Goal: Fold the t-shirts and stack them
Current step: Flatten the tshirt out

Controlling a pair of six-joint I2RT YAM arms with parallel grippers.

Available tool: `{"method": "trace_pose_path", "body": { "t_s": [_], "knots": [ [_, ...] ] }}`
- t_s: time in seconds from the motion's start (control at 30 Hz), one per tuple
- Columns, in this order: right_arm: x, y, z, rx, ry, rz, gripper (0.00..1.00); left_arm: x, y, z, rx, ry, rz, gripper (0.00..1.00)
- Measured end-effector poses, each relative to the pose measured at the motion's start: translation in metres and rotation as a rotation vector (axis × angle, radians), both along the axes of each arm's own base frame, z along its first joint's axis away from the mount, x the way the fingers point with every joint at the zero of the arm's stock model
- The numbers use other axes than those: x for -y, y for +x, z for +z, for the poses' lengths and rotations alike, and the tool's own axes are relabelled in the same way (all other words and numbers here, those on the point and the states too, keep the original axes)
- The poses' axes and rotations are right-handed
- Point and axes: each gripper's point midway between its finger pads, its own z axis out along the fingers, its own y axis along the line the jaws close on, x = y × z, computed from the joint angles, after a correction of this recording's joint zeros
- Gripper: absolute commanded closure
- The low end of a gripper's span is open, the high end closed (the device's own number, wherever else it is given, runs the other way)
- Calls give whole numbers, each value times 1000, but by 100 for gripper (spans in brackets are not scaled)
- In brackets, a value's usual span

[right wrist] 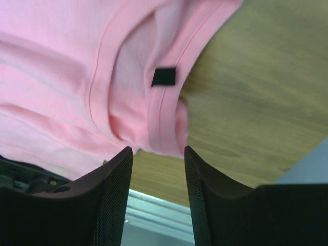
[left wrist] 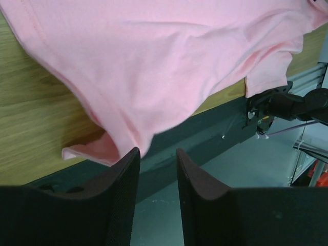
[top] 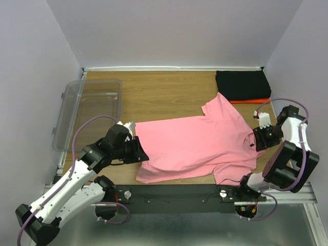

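Note:
A bright pink t-shirt lies spread across the middle of the wooden table, its collar toward the right. At the back right a folded black t-shirt rests on an orange-red one. My left gripper stands open at the pink shirt's left hem, with nothing between its fingers. My right gripper is open just off the collar, which carries a small black tag; its jaws are empty.
A clear plastic tub stands at the back left of the table. The black mounting rail runs along the near edge, and the shirt's lower edge hangs slightly over it. Grey walls close in the sides and back.

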Motion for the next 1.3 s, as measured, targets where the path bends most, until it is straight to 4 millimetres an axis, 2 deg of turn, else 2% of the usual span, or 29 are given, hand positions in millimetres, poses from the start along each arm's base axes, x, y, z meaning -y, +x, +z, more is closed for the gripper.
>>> {"method": "trace_pose_path", "body": {
  "t_s": [0.1,0.2,0.27,0.37,0.47,0.53,0.57,0.63,0.7,0.8,0.9,1.1,1.23,1.3],
  "knots": [
    [0,23,17,56,44,10,44,0,-2,6,2,-5,-4,56],
    [1,56,40,156,93,26,44,0,-1,11,2,-2,-6,46],
    [-6,76,54,212,165,52,44,2,6,19,30,4,-7,32],
    [-23,97,64,274,261,108,44,6,28,32,115,15,11,26],
    [-61,113,65,294,387,182,44,13,67,31,203,44,59,27],
    [-88,127,66,294,457,218,44,11,110,16,233,94,128,28],
    [-96,133,67,299,475,230,44,9,124,9,236,114,152,30],
    [-116,151,72,311,520,249,44,-7,162,-27,194,183,232,32],
    [-122,169,80,343,542,251,44,-31,183,-62,139,246,303,33],
    [-123,195,91,386,569,237,45,-52,198,-87,112,319,358,34],
    [-125,214,90,399,591,228,45,-59,212,-96,129,368,373,39],
    [-140,220,73,346,635,213,45,-59,247,-101,165,398,371,49],
    [-145,221,71,335,644,211,45,-63,252,-118,141,435,365,49],
    [-145,222,71,339,644,208,45,-66,254,-120,143,451,369,49]
  ]
}}
